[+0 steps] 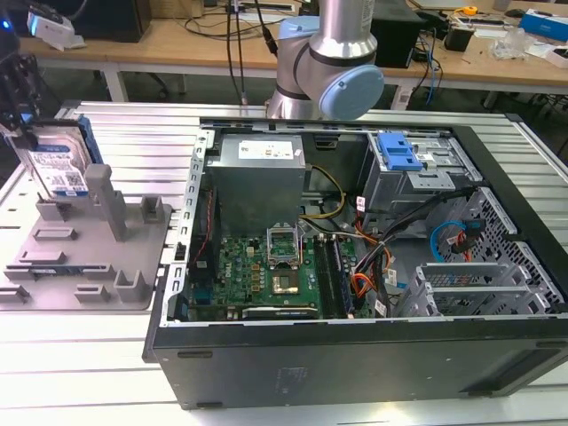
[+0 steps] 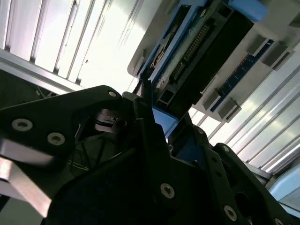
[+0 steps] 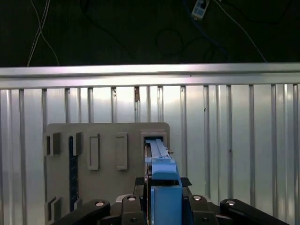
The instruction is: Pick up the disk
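The disk [image 1: 60, 164], silver with a white-and-blue label and blue side rails, stands on edge at the far corner of the grey fixture [image 1: 89, 257] on the exterior view's left. My black gripper [image 1: 25, 129] comes down on it from above and is shut on it. In the first wrist view the disk [image 3: 162, 187] shows edge-on with its blue rail between my fingers [image 3: 140, 185], above the fixture [image 3: 108, 154]. The second wrist view shows the disk's [image 2: 201, 47] underside with its connector. Whether its lower edge still touches the fixture I cannot tell.
An open computer case [image 1: 355, 257] with motherboard, power supply and a blue drive-bay bracket [image 1: 398, 151] lies beside the fixture on the ribbed metal table [image 1: 80, 373]. The arm's base [image 1: 333, 62] rises behind the case. Upright grey posts [image 1: 108, 200] stand close to the disk.
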Available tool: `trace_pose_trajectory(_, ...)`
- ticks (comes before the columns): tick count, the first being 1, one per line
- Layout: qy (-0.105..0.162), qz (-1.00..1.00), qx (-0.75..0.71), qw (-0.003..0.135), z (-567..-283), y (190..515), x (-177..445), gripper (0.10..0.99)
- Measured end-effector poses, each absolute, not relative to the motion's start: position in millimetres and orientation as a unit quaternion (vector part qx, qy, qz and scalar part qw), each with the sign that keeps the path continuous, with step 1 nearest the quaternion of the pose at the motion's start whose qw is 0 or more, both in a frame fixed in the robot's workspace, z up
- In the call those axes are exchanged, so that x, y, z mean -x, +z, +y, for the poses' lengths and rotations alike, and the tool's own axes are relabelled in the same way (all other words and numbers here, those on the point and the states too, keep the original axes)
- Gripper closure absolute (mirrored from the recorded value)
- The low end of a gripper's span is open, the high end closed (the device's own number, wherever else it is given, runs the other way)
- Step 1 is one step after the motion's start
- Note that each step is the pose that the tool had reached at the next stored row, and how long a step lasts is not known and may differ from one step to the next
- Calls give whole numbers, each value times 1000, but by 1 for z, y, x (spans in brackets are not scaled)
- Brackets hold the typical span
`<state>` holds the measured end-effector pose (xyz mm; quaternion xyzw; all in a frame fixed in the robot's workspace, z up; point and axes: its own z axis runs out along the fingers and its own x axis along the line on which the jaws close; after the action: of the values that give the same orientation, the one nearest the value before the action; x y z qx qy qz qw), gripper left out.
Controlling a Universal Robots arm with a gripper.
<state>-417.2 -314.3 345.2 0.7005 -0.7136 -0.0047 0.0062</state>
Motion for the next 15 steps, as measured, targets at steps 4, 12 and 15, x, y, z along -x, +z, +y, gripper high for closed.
trace_pose_trajectory(4, -6, -714, -700, 5, -314, 376, 417, 718)
trace_pose_trajectory(12, -8, -714, -700, 3, -314, 431, 417, 718)
trace_pose_trajectory(15, -9, -714, -700, 2, -314, 458, 417, 718)
